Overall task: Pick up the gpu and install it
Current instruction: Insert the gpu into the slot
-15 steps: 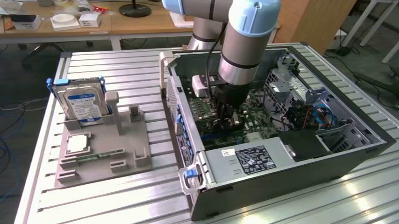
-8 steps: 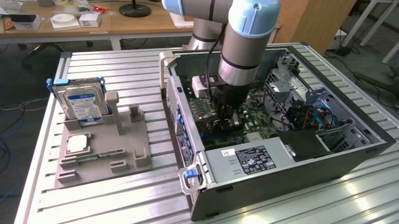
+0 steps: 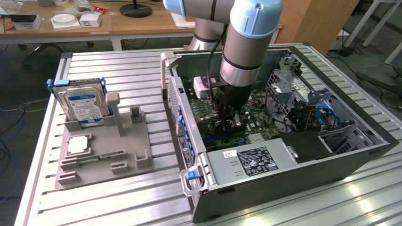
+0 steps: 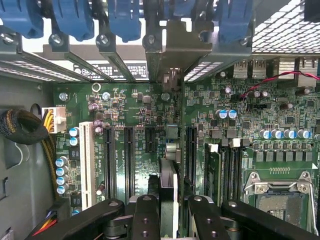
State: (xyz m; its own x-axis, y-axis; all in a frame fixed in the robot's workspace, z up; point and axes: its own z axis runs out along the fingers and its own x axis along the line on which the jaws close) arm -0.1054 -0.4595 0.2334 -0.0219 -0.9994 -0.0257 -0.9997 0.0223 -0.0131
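Slatted metal surface (image 3: 113,70), open PC case (image 3: 351,155) on exterior view's right. My gripper (image 4: 169,212) inside case, jaws narrowed on gpu (image 4: 169,150), held edge-on over motherboard (image 4: 140,107) slots. I'd keep card square, bracket aligned, press evenly.

hard drive (image 3: 82,106) upright in grey holder (image 3: 103,150) | open computer case (image 3: 351,150) | blue slot latches (image 4: 122,20)

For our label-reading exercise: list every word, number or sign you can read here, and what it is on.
None can be read.
Hard drive label: too blurred.
Power supply label: too small.
Motherboard markings: too small.
Strip label behind the slot brackets: blurred.
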